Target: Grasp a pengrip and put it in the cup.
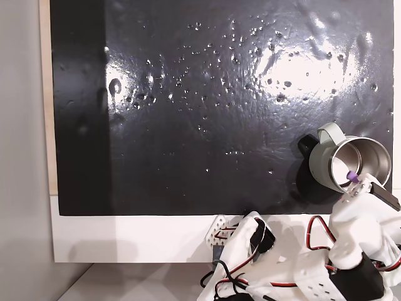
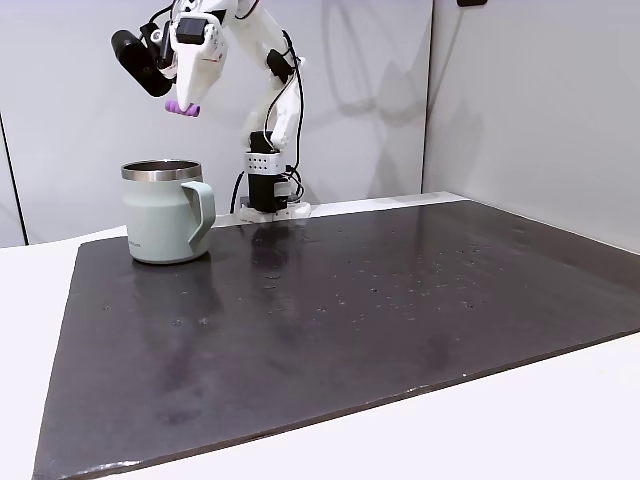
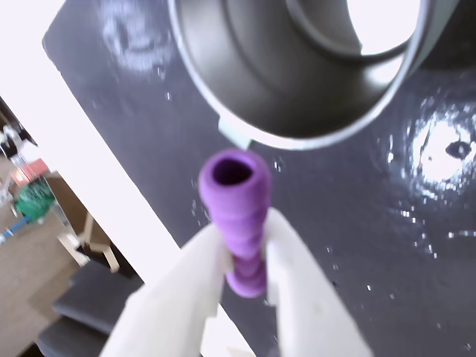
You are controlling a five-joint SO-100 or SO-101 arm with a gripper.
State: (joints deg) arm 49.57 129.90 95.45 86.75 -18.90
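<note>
Fixed view from above: claw [image 1: 354, 182] pinching the pengrip [image 1: 353, 177] at the cup [image 1: 351, 164] rim, lined up for a drop. Side fixed view: pengrip [image 2: 182, 106] held well above the cup [image 2: 165, 212], clearing the rim. Wrist view: fingers [image 3: 297, 286] clamp pengrip [image 3: 236, 216] mid-body; cup mouth [image 3: 260, 82] just ahead, not yet centred.

Purple ribbed pengrip [image 3: 236, 216] between white fingers [image 3: 301, 290]; sage-green cup [image 2: 165, 213], steel inside; glossy black mat [image 2: 350, 320].
</note>
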